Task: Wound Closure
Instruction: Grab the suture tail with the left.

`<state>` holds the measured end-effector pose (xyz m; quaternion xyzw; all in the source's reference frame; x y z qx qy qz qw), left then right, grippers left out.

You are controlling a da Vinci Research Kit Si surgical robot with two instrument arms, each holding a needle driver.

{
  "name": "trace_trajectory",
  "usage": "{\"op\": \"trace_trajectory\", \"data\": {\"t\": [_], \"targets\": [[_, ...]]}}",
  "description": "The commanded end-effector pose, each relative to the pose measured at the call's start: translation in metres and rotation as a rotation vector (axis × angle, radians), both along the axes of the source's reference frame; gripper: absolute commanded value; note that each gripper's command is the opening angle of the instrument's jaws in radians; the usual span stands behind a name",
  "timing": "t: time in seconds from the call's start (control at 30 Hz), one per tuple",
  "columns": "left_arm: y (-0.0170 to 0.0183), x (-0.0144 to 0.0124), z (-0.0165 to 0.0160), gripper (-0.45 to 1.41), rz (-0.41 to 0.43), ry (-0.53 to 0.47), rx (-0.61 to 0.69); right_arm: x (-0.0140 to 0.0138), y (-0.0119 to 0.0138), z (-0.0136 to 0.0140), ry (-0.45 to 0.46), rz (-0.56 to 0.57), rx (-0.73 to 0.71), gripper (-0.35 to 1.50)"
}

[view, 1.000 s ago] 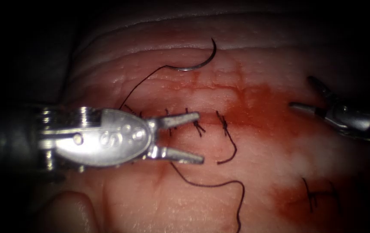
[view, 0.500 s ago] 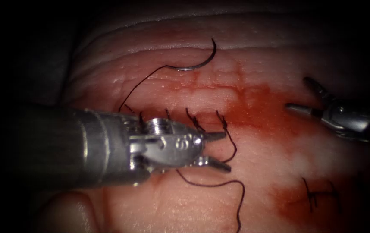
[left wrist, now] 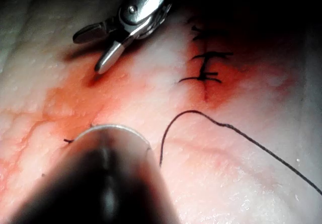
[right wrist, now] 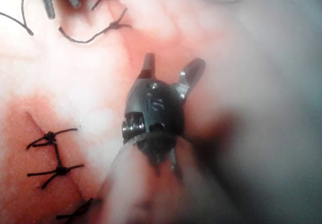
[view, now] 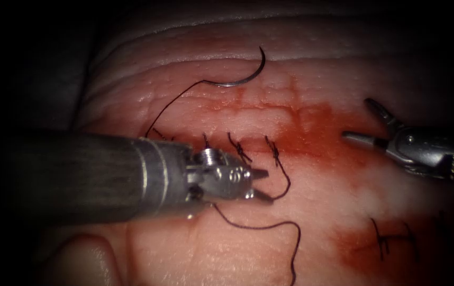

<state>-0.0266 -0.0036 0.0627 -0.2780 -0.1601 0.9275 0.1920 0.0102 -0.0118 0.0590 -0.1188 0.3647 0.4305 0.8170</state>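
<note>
Though the needle lies free, the closure looks well advanced.
Stitches: a row of knotted stitches [view: 237, 151] crosses the cut [view: 290, 148] in the tissue [view: 184, 249]; a second stitched row [view: 391, 238] sits lower right, also seen in the right wrist view [right wrist: 55, 158].
Needle: the curved needle [view: 245, 74] rests flat on the tissue above the cut, outside it, held by neither tool.
Thread: the thread [view: 174, 103] runs from the needle's blunt end down to the stitches; a long tail [view: 269, 226] loops below.
Left claw: the left claw [view: 259, 184] stands slightly parted at the loose loop beside the last knot [view: 275, 153], gripping nothing that I can make out.
Right claw: the right claw [view: 362, 119] hangs wide open and empty, well right of the stitches.
Red fluid: red fluid [view: 322, 127] stains the right stretch of the cut.
Left to do, by my judgement: the unstitched stained stretch, and trimming the tails.
</note>
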Motion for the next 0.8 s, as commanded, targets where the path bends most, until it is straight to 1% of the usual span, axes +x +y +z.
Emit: {"op": "trace_trajectory", "data": {"t": [0.03, 0.17, 0.27, 0.43, 0.6, 0.73, 0.8], "targets": [[0.0, -0.0006, 0.0009, 0.0, 0.0, -0.01, 0.006, 0.0007, -0.0003, 0.0005, 0.002, -0.001, 0.001, 1.13], [-0.0002, -0.0007, 0.002, 0.0, 0.001, -0.01, 0.034, 0.0007, -0.0003, 0.0005, -0.001, -0.005, -0.002, 1.11], [-0.0005, -0.0008, 0.0025, 0.07, -0.001, -0.019, 0.066, 0.0007, -0.0003, 0.0005, 0.0, -0.008, 0.0, 1.08], [-0.0006, -0.0007, 0.0025, 0.12, -0.003, -0.017, 0.076, 0.0007, -0.0004, 0.0006, -0.005, -0.015, 0.001, 1.03], [-0.001, -0.0008, 0.0025, 0.12, 0.0, -0.016, 0.077, 0.0007, -0.0004, 0.0007, -0.005, -0.015, 0.0, 0.99], [-0.0014, -0.0008, 0.0026, 0.22, 0.002, -0.015, 0.083, 0.0007, -0.0005, 0.0007, -0.007, -0.018, 0.004, 0.98], [-0.0017, -0.0008, 0.0025, 0.22, 0.004, -0.017, 0.083, 0.0008, -0.0005, 0.0007, -0.01, -0.022, 0.0, 0.96]]}}
